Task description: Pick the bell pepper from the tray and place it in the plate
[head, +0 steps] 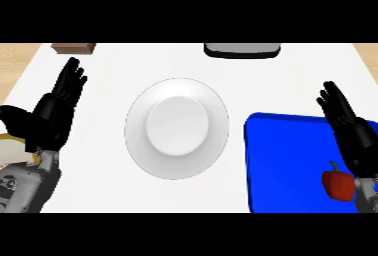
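Note:
A red bell pepper (pixel 339 184) with a green stem lies near the right front of the blue tray (pixel 288 165). The white plate (pixel 177 127) sits at the middle of the counter, left of the tray, with nothing on it. My right hand (pixel 351 127) is open with fingers pointing up, over the tray's right edge, just above and beside the pepper without holding it. My left hand (pixel 55 107) rests open at the left, well away from the plate.
A brown block (pixel 74 48) sits at the back left. A grey and black appliance (pixel 242 49) stands at the back centre. A yellowish object (pixel 15 145) shows at the left edge behind my left forearm. The wooden floor shows beyond the counter's corners.

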